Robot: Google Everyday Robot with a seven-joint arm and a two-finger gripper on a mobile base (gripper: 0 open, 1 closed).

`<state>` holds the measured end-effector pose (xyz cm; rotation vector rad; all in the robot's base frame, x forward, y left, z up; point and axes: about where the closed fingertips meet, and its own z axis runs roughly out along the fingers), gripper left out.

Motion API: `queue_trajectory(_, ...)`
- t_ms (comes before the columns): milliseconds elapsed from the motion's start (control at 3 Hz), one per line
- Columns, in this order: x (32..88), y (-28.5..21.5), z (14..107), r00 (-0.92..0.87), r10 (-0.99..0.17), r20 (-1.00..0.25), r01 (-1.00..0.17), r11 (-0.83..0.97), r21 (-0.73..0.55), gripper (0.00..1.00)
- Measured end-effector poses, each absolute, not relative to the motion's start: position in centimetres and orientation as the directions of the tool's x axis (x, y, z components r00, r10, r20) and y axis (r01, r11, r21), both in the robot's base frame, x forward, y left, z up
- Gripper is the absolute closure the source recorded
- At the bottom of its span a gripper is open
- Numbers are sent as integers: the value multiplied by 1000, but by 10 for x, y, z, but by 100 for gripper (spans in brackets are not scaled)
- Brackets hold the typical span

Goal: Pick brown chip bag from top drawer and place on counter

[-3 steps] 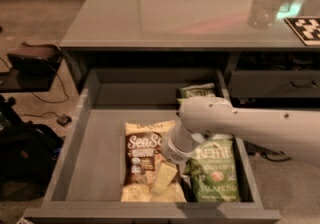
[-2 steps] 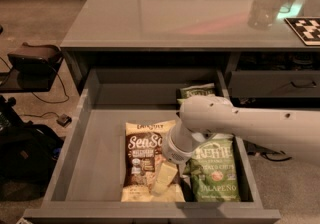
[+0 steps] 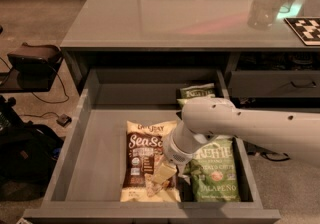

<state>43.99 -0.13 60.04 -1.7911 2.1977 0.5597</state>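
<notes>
Down in the open top drawer (image 3: 70, 158), the pincer (image 3: 164, 173) is seen over the lower right part of the brown chip bag (image 3: 141, 160).
Near the drawer's front wall the brown chip bag is laid flat, with a green jalapeño bag (image 3: 216, 175) just beside it; whether the pincer is wide or narrow cannot be told. The pale arm (image 3: 240, 127) is reached in from the right, above the green bag. A second green bag (image 3: 197, 91) is tucked at the drawer's back. Beyond, the grey counter (image 3: 175, 13) is seen, with a checkered board (image 3: 306, 29) at its right edge.
</notes>
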Motion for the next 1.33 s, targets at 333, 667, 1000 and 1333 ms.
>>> queue_trajectory(333, 440, -1, 600, -212, -880, -426, -976, 170, 136, 66)
queue_trajectory(667, 440, -1, 600, -212, -880, -426, -976, 170, 136, 88)
queue_trajectory(1000, 440, -1, 608, -212, -880, -426, -976, 170, 135, 100)
queue_trajectory(1333, 440, -1, 612, -212, -880, -426, -976, 170, 135, 100)
